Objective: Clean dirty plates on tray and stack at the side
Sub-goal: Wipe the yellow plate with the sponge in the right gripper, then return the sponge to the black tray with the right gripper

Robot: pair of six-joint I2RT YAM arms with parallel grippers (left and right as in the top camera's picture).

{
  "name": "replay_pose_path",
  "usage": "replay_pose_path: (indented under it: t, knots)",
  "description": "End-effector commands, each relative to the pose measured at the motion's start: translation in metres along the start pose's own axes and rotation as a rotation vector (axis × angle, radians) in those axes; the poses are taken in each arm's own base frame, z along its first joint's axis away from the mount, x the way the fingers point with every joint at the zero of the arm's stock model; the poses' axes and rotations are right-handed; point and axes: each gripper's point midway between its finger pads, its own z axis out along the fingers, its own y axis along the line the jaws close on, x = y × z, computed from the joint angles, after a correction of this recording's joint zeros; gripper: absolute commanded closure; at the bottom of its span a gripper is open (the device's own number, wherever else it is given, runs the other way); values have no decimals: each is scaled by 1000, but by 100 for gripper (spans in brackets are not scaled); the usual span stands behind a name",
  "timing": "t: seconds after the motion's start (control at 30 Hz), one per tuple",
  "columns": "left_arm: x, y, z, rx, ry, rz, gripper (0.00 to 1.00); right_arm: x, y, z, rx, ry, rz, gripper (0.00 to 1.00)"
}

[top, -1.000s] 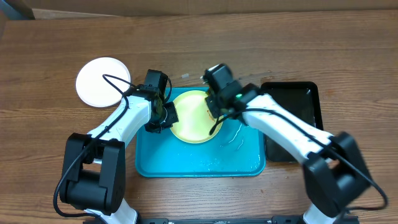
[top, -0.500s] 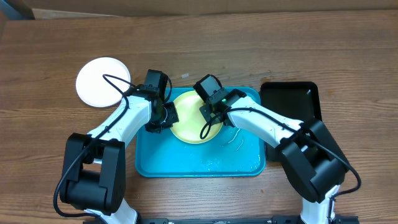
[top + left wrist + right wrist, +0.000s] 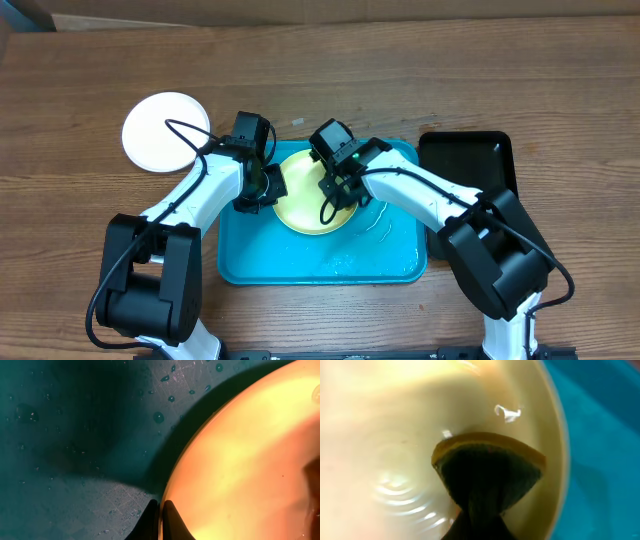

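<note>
A pale yellow-green plate (image 3: 300,203) lies in the blue tray (image 3: 330,262), toward its back left. My left gripper (image 3: 267,186) is shut on the plate's left rim; in the left wrist view the two fingertips (image 3: 160,519) pinch the edge of the plate (image 3: 250,460) above the wet tray floor (image 3: 75,435). My right gripper (image 3: 339,189) is over the plate's right part, shut on a dark green sponge with a yellow edge (image 3: 487,472), which presses on the wet plate (image 3: 395,425). A white plate (image 3: 165,132) sits on the table at the far left.
A narrow black tray (image 3: 470,170) stands just right of the blue tray. Water drops and streaks (image 3: 375,225) lie on the blue tray's right half. The wooden table (image 3: 400,80) stretches behind both arms.
My right gripper has lowered the sponge onto the plate's right part and moved it toward me. The left gripper and the plate have stayed put.
</note>
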Motion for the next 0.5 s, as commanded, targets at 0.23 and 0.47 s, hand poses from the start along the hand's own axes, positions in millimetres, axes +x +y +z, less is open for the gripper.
replay_pose_path:
  t: [0.23,0.47]
  knots:
    - [2,-1,-3,-1,-9,-6,96,-39,53,-22,-336,-90,47,96]
    - [2,0,-3,-2,-8,-3,96,-67,-9,-70,-298,-129,184,96]
